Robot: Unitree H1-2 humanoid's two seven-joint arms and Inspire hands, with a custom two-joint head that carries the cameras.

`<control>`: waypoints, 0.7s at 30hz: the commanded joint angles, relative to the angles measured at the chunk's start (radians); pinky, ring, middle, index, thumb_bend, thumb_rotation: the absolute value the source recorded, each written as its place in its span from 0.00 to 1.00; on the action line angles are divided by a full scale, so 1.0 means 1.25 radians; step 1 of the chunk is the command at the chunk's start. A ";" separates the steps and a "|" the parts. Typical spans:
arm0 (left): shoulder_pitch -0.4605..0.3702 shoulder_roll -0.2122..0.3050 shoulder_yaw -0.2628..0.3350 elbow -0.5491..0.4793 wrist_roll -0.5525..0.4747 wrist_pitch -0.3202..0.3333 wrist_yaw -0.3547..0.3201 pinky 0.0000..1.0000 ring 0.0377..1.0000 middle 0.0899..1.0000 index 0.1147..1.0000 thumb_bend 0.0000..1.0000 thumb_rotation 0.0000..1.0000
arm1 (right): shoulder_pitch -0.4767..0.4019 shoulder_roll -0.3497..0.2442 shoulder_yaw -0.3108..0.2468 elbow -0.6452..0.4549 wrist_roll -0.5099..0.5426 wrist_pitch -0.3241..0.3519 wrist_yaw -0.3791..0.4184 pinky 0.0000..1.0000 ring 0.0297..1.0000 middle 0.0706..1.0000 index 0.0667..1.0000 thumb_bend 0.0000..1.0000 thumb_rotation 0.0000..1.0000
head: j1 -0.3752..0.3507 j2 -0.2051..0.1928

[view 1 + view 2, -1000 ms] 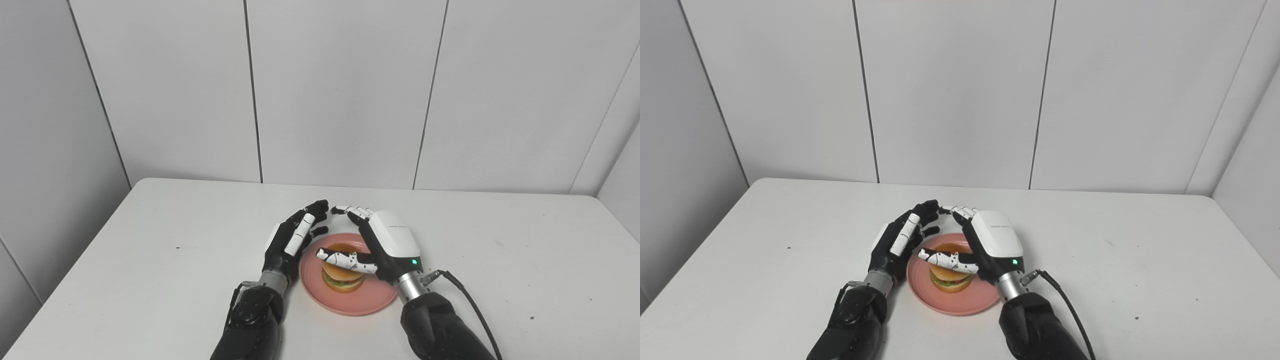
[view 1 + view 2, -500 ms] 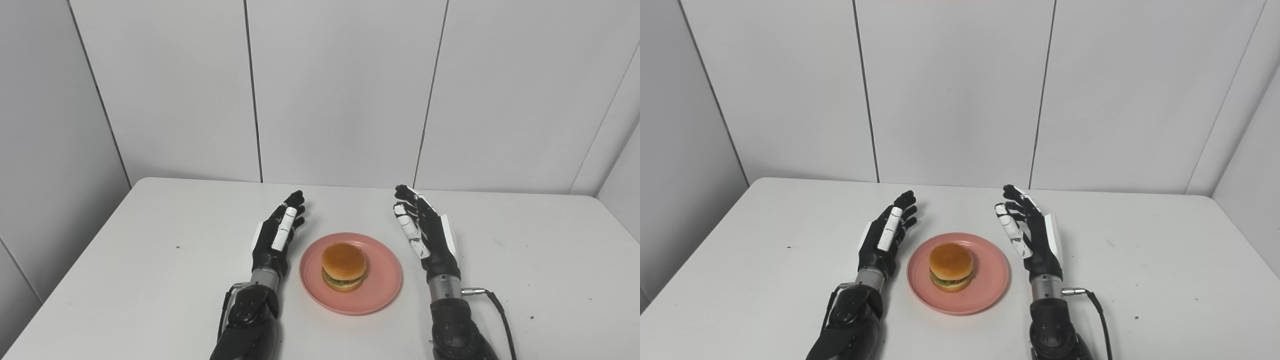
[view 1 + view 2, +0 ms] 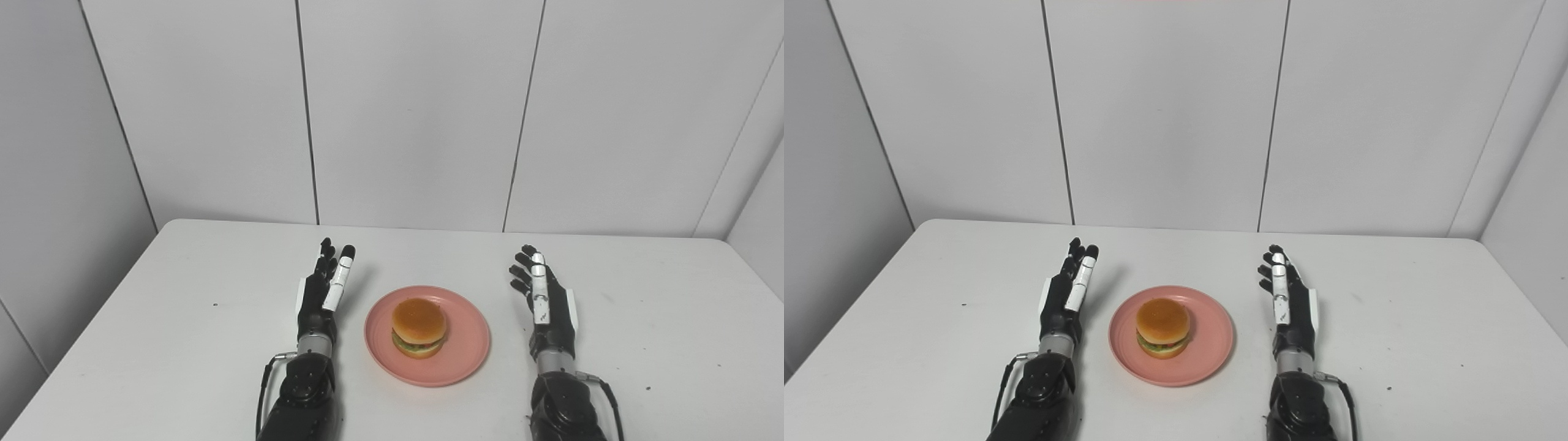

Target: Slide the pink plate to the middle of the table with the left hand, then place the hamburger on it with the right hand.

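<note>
The pink plate (image 3: 468,355) lies near the middle of the white table, toward its front. A hamburger (image 3: 419,327) with an orange bun sits upright on the plate, slightly left of its centre. To the plate's left, my left hand (image 3: 321,294) stands on edge, open, fingers straight and pointing away from me, a small gap from the rim. My right hand (image 3: 546,306) holds the same pose to the right of the plate, open and holding nothing, a little farther from the rim.
The white table (image 3: 184,294) runs back to a grey panelled wall (image 3: 416,110). A thin cable (image 3: 612,398) trails from the right wrist. A few small dark specks mark the tabletop.
The right hand let go of the hamburger, leaving it on the plate, and drew back to the right. The left hand moved off the plate's rim to the left. Both hands straightened their fingers.
</note>
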 commanded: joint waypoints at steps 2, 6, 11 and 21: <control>0.019 0.004 -0.011 0.038 0.027 -0.010 0.030 0.96 0.98 0.96 0.96 0.82 0.77 | 0.006 -0.003 0.003 0.037 0.006 0.002 0.027 0.84 0.84 0.85 0.85 0.82 1.00 | -0.001 0.002; 0.016 0.001 -0.015 0.041 0.032 -0.007 0.042 0.92 0.96 0.95 0.95 0.83 0.77 | 0.001 -0.009 0.008 0.045 0.000 0.016 0.036 0.84 0.86 0.86 0.86 0.82 1.00 | 0.000 0.001; 0.014 0.003 -0.015 0.041 0.030 -0.009 0.038 0.91 0.96 0.95 0.96 0.83 0.77 | -0.002 -0.012 0.011 0.048 0.003 0.021 0.048 0.85 0.87 0.88 0.86 0.80 1.00 | 0.000 0.001; 0.011 0.006 -0.015 0.042 0.030 -0.005 0.035 0.95 0.98 0.97 0.96 0.84 0.77 | 0.001 -0.014 0.016 0.041 0.007 0.032 0.059 0.88 0.89 0.90 0.87 0.81 1.00 | -0.002 0.003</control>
